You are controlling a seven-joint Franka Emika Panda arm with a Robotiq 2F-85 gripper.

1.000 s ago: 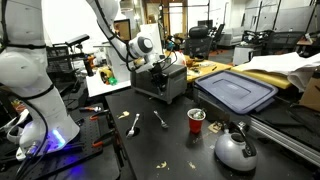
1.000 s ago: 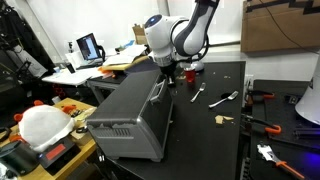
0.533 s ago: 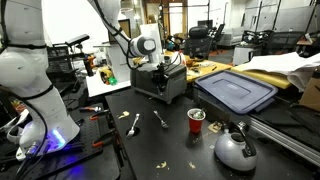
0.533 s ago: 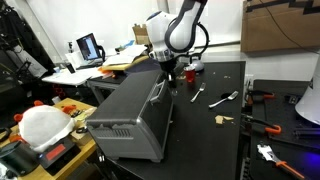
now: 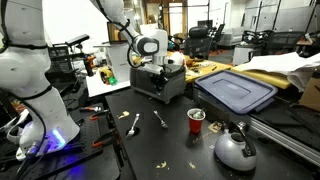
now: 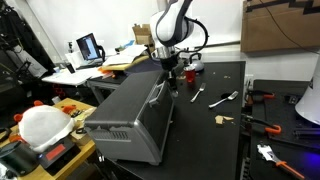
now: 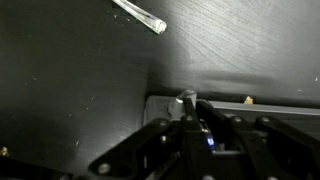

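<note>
Grey oven (image 6: 125, 118) on black bench (image 6: 215, 145), end effector (image 6: 170, 72) at its far end, fingers drawn together beside its side, fork (image 6: 222, 99) just beside, red cup (image 5: 196, 120) near.

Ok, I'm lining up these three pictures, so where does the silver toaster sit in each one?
In an exterior view: the toaster stands at mid-height, right at the middle of the picture.
In an exterior view: it is large and fills the lower middle.
Wrist view: only its pale edge shows, low and right of centre.
Shared landmark: the claw, whose tips are at the toaster's end in all three.
</note>
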